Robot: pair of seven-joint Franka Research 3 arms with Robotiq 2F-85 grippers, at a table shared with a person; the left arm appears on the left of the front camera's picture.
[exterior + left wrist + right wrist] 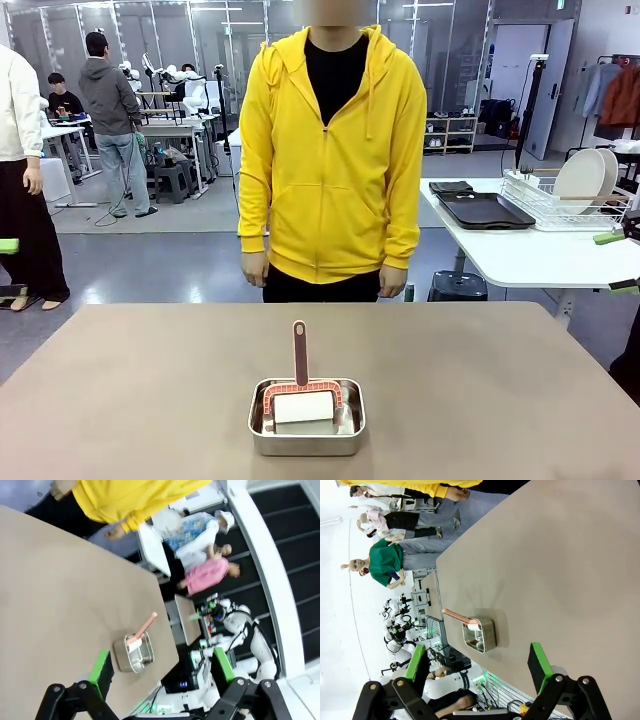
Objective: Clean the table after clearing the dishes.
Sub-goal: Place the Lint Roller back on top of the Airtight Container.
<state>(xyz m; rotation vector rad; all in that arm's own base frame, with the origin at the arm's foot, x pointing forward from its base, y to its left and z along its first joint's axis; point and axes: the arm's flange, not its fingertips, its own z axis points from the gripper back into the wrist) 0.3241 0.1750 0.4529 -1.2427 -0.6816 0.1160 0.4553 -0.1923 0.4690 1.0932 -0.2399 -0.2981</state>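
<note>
The grey-brown table [480, 380] carries a steel tin [306, 428] near its front middle. In the tin stands a white roller [303, 407] with a pink handle pointing up. The dishes, white plates [586, 180], stand in a wire rack on the white side table at the right, beside dark trays [485, 210]. My left gripper [161, 666] is open above the table [60, 590], the tin [134, 652] ahead of its green pads. My right gripper [476, 661] is open too, high over the table [560, 570], with the tin [480, 635] ahead of it. Both hold nothing.
A person in a yellow hoodie [333, 160] stands at the table's far edge, hands down at the sides. The white side table [530, 255] with the dish rack [565, 200] is at the far right. People and workbenches are farther back on the left.
</note>
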